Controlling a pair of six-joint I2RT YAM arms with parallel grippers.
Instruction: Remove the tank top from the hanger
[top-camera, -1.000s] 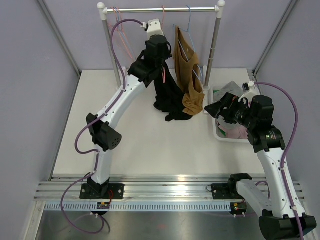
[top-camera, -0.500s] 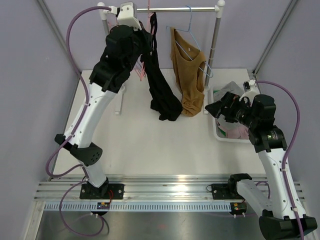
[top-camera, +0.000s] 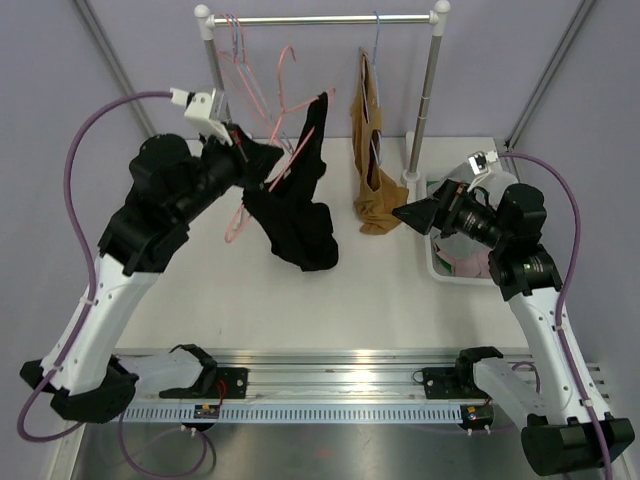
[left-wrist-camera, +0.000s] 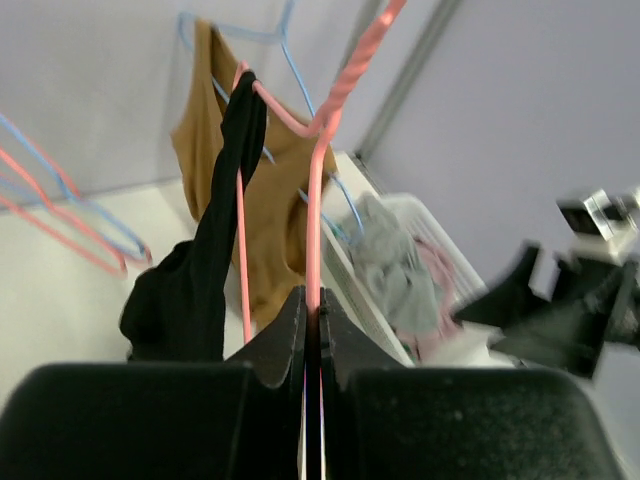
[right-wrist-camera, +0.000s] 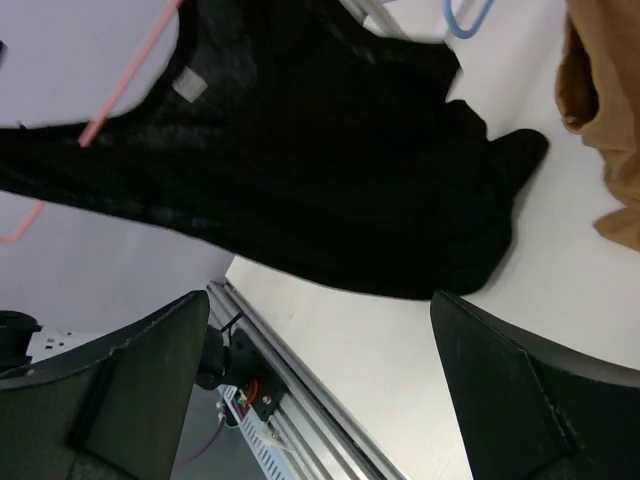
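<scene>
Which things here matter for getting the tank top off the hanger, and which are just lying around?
Job in hand: black fabric tank top; pink wire hanger it hangs on; left gripper, fingers shut on that hanger; right gripper, open.
Lying about: brown garment on a blue hanger; white basket of clothes; spare hangers on the metal rail.

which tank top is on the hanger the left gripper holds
The black tank top, on the pink hanger; the brown tank top hangs from the rail.

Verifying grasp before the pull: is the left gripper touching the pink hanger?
Touching. Left wrist view: left gripper clamped on the pink hanger wire, no gap.
</scene>
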